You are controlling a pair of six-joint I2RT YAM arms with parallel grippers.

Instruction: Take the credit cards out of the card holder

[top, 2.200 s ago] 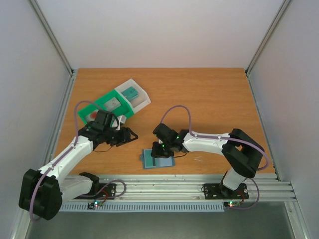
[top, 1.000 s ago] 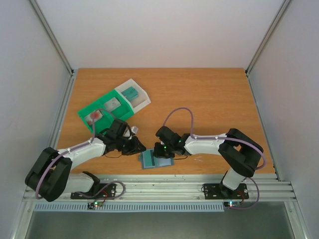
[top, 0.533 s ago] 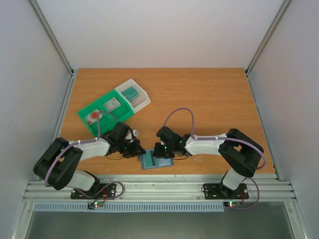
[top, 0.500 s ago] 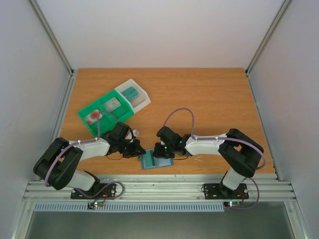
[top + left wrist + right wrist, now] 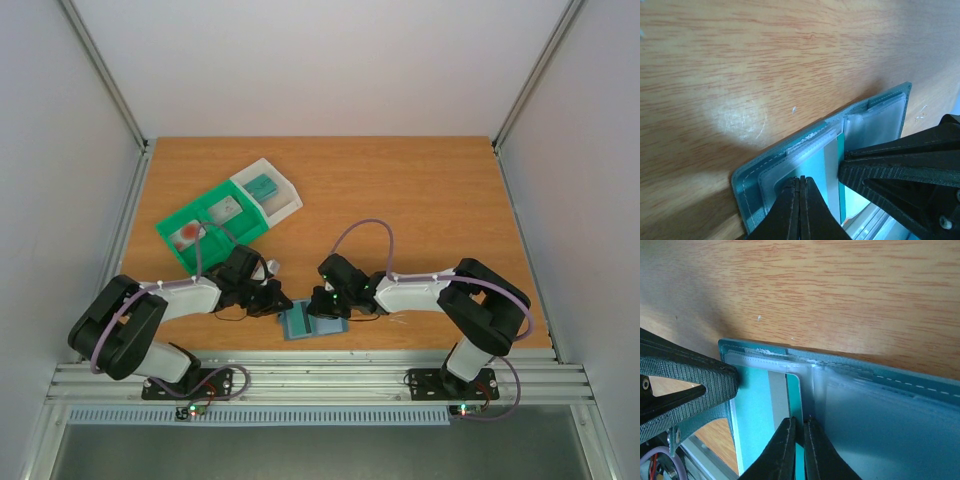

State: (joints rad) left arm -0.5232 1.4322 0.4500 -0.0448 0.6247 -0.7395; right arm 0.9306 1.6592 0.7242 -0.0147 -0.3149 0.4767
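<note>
The blue-grey card holder lies open on the table near the front edge. A teal credit card with a grey stripe sits in its clear left pocket; it also shows in the left wrist view. My left gripper is shut, its tips pressing down on the pocket's left panel. My right gripper is nearly shut at the middle fold, with the teal card's rounded right edge between its fingers. The right pocket looks empty.
A green tray with a white bin stands at the back left. A teal card lies in the bin and a grey card in the tray. The metal rail runs just in front of the holder.
My left arm has swung from beside the tray down to the holder's left side and shut there. My right gripper has stayed at the fold, shifting slightly right.
</note>
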